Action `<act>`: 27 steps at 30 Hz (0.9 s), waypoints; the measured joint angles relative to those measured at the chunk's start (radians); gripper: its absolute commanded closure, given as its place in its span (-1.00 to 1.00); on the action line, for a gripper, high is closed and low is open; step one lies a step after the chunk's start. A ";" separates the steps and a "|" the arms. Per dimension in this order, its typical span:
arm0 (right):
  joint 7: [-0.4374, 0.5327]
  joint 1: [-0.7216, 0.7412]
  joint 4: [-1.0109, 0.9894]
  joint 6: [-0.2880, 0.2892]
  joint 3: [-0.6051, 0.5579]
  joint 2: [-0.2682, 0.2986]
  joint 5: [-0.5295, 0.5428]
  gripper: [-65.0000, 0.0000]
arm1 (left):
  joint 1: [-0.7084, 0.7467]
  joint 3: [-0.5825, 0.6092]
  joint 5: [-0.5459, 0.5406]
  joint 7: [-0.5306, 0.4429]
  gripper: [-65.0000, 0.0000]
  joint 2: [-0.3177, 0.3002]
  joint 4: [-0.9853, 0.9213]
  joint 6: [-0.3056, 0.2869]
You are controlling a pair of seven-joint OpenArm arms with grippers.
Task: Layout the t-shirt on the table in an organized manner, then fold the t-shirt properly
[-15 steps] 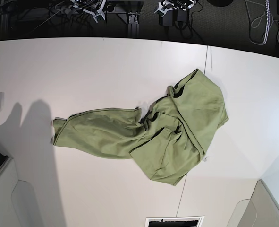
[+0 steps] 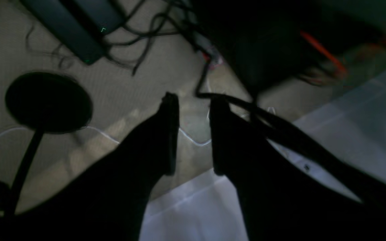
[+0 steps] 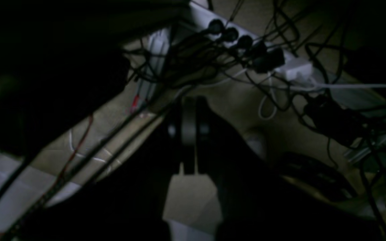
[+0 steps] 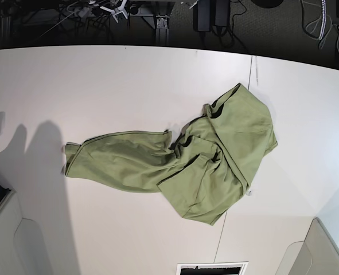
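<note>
You are starting with the left gripper (image 2: 193,134) partly open and empty, the right gripper (image 3: 189,134) closed and empty, so be spreading the bunched t-shirt (image 4: 175,163) flat mid-table (image 4: 100,86)

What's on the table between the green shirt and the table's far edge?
Nothing. In the base view that stretch of table above the shirt is bare white, crossed only by a thin dark seam.
</note>
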 measured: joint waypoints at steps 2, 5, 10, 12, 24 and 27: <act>-0.002 -0.056 0.073 -0.001 0.000 0.011 0.000 1.00 | 0.047 0.000 0.021 0.002 0.41 -0.004 0.074 -0.001; -0.007 -0.156 0.212 -0.001 0.000 0.031 0.002 1.00 | 0.121 0.000 0.019 0.006 0.41 -0.025 0.220 0.002; -0.017 -0.341 0.520 0.058 0.000 0.091 0.107 1.00 | 0.246 -0.002 -0.024 0.036 0.41 -0.108 0.538 0.000; -0.016 -0.414 0.658 0.100 0.000 0.127 0.140 1.00 | 0.298 -0.004 -0.035 0.066 0.41 -0.143 0.671 0.002; -0.023 -0.724 1.464 0.116 0.040 0.370 0.207 1.00 | 0.626 -0.224 -0.043 0.110 0.41 -0.291 1.438 -0.005; -0.043 -0.709 1.593 0.118 0.087 0.387 0.253 1.00 | 0.651 -0.322 -0.137 0.183 0.29 -0.325 1.621 0.027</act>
